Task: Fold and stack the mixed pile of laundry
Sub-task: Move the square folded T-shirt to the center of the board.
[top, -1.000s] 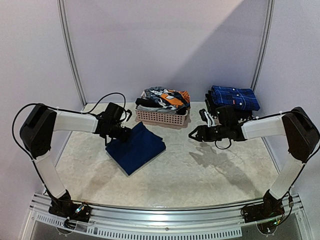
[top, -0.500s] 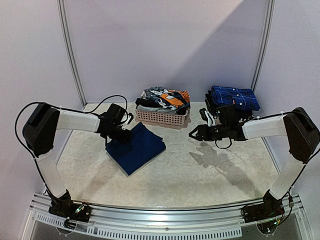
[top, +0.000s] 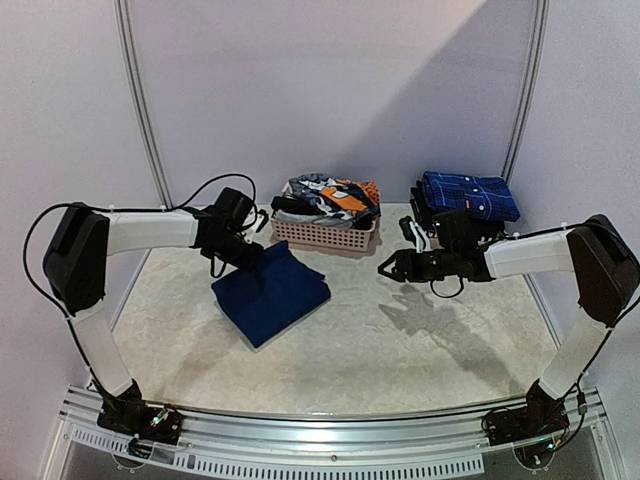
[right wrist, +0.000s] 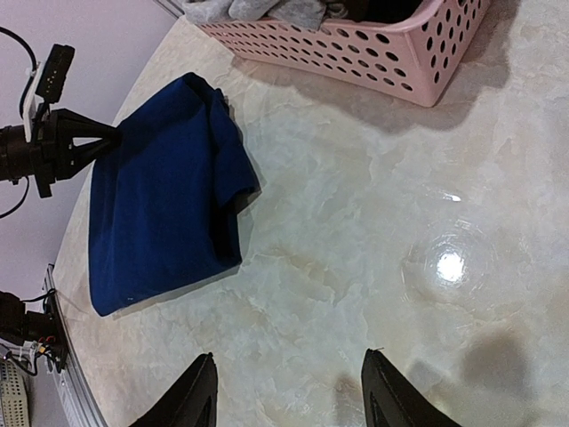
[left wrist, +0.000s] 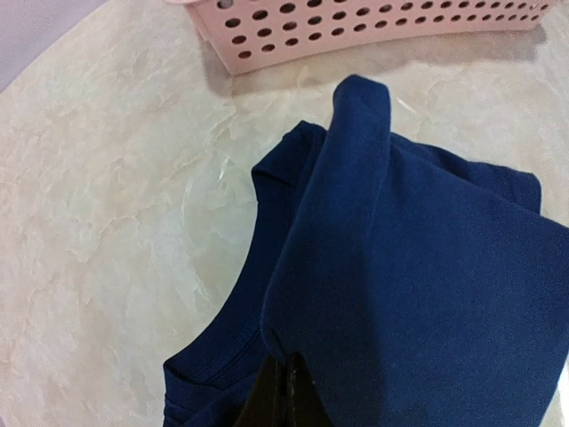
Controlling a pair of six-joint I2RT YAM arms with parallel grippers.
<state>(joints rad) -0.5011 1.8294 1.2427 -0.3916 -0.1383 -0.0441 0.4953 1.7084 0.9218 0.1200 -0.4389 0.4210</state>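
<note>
A folded navy T-shirt (top: 272,293) lies on the table in front of the basket, left of centre. My left gripper (top: 244,258) is at its back-left edge, shut on a pinched fold of the navy fabric (left wrist: 338,222), which rises in a ridge from the fingertips (left wrist: 277,391). The rest of the mixed laundry pile (top: 328,197) fills the pink basket (top: 325,236). Right of centre, my right gripper (top: 386,270) hovers open over bare table, nothing between its fingers (right wrist: 200,396). In the right wrist view the T-shirt (right wrist: 160,209) lies far left.
A stack of folded garments topped by a blue plaid piece (top: 468,193) sits at the back right corner. The basket's perforated wall (left wrist: 356,22) stands just beyond the T-shirt. Marbled tabletop (top: 400,350) spreads in front. Walls enclose the left, back and right.
My left gripper closed on the T-shirt's back-left edge and shifted slightly right and back, raising that edge. The right arm held still.
</note>
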